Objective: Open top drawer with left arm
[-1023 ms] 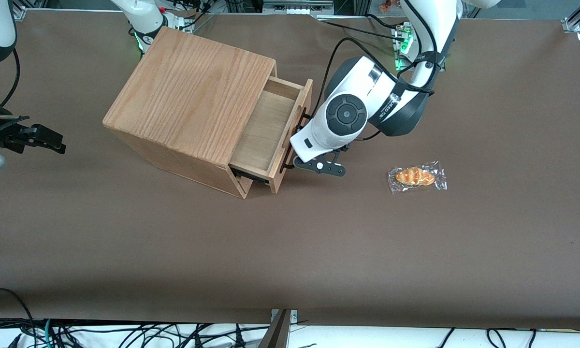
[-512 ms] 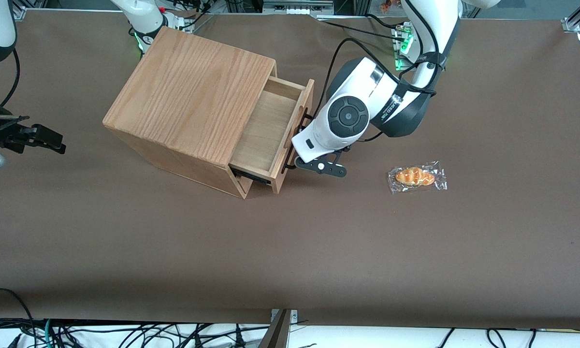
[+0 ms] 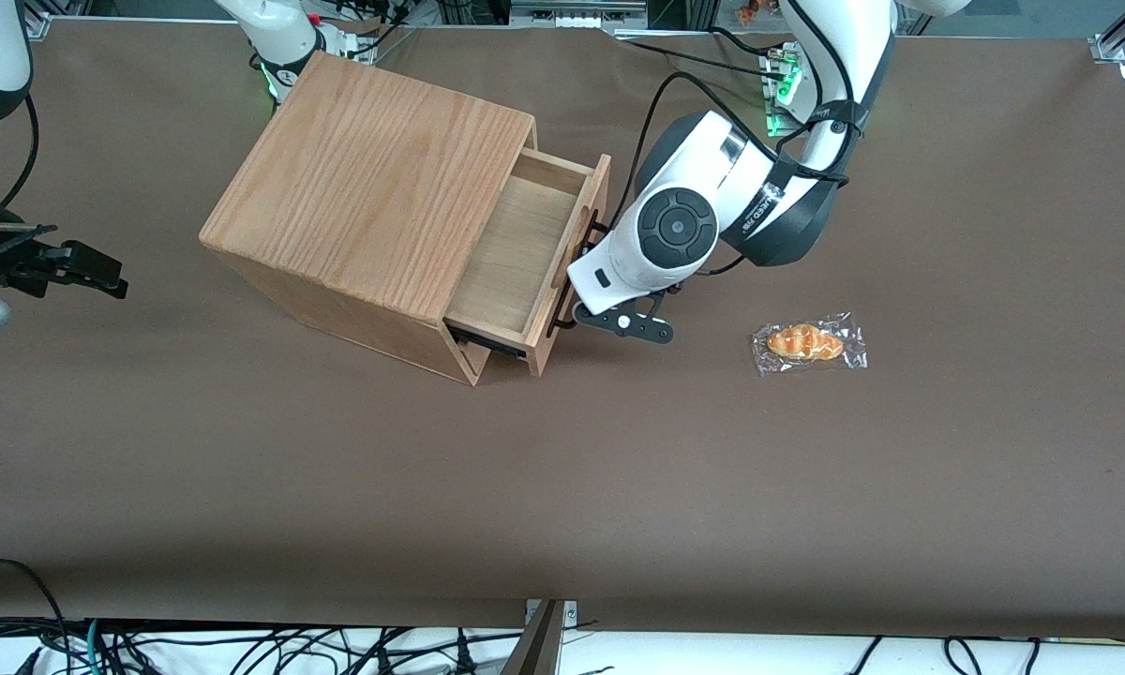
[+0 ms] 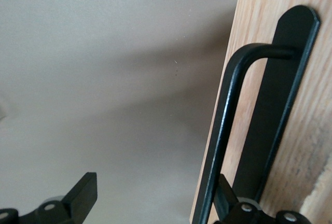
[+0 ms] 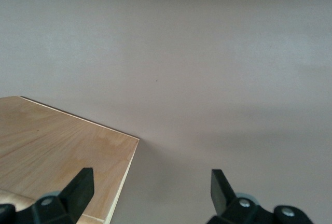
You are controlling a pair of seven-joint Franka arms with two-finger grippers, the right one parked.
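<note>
The oak-grain cabinet (image 3: pixel 375 187) stands on the brown table with its top drawer (image 3: pixel 525 253) pulled partly out, its pale inside showing. The drawer front (image 4: pixel 290 130) carries a thin black bar handle (image 4: pixel 224 125). The left arm (image 3: pixel 675 225) hangs right in front of that drawer front, its wrist over the handle (image 3: pixel 562 300). My gripper (image 4: pixel 155 182) is open: one finger (image 4: pixel 226 198) sits hooked between the bar and the drawer front, the other finger (image 4: pixel 83 193) stands well apart over the bare table.
A plastic-wrapped bread roll (image 3: pixel 809 343) lies on the table toward the working arm's end, a little nearer the front camera than the wrist. Cables and green-lit boxes (image 3: pixel 783 84) sit at the table's back edge.
The drawer has slid a little farther out of the cabinet, and the left arm's wrist has moved with it toward the working arm's end of the table.
</note>
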